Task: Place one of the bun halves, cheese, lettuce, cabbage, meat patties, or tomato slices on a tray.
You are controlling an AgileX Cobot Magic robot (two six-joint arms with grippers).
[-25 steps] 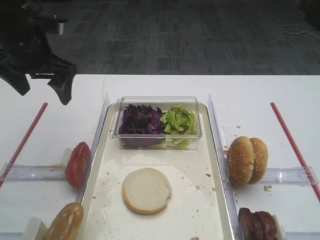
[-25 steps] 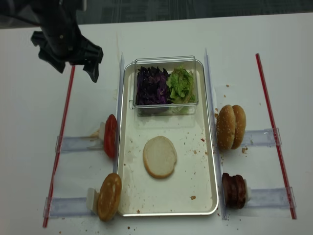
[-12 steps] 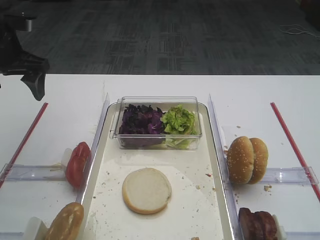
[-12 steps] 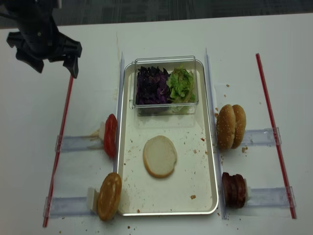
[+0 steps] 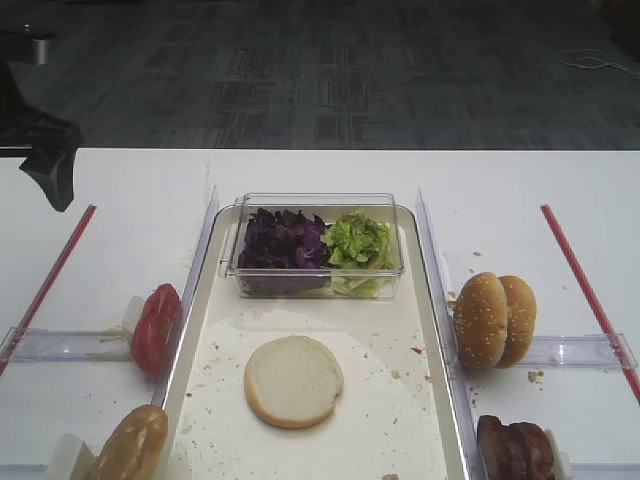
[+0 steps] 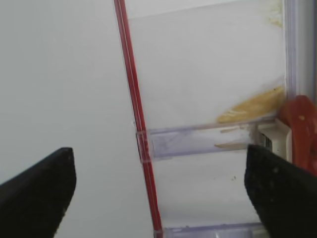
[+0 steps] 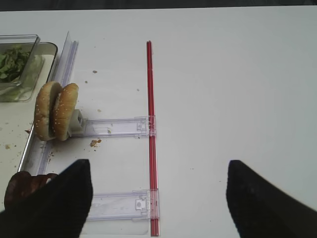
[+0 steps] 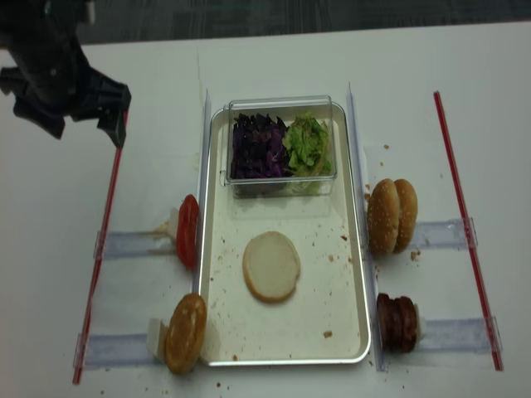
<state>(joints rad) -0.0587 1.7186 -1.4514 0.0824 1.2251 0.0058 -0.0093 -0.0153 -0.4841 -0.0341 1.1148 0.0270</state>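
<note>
Left fingers (image 8: pixel 79 124) spread, empty; meat patties (image 5: pixel 515 450) cut off at edge.

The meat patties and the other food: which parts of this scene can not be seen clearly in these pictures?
- Meat patties: cut by the bottom edge in the exterior high view, half behind a gripper finger in the right wrist view.
- Tomato slices: cut by the right edge in the left wrist view.
- Cabbage and lettuce: single pieces too small to count.

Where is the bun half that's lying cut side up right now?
In the exterior high view, the bun half lies near the middle of the tray, in front of the clear box.
</note>
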